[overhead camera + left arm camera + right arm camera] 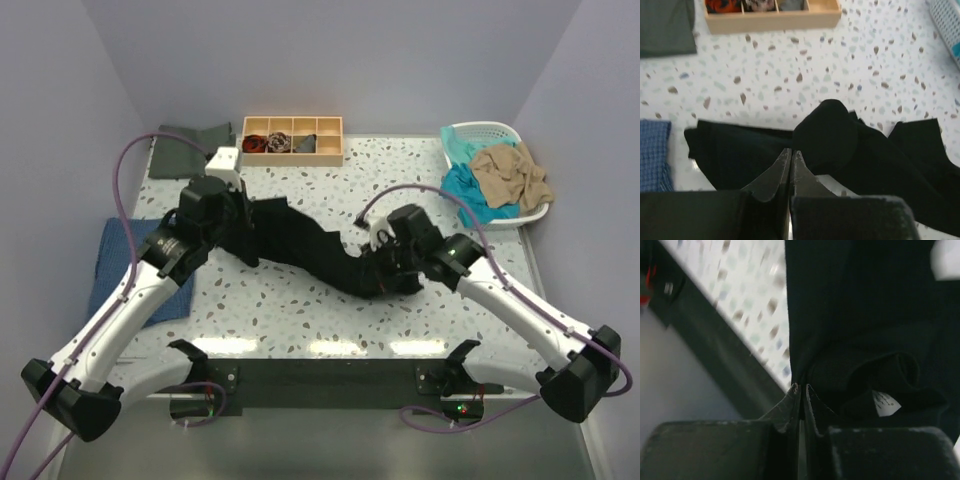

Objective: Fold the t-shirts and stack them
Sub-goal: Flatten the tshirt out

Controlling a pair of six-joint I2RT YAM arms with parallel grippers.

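A large black t-shirt [310, 250] hangs bunched in a long band over the middle of the table. My left gripper [243, 215] is shut on its left end; in the left wrist view my gripper [790, 151] has its tips closed over the black cloth [840, 145]. My right gripper [385, 262] is shut on the shirt's right end; in the right wrist view my gripper [801, 387] pinches a fold beside the small white tag [885, 403]. A folded dark grey-green shirt [185, 150] lies at the back left. Teal [465, 185] and tan [512, 172] shirts fill the basket.
A white basket [535, 210] stands at the back right. A wooden compartment box [293, 152] with small cloth bundles sits at the back centre. A folded blue cloth [140, 265] lies at the left edge, under my left arm.
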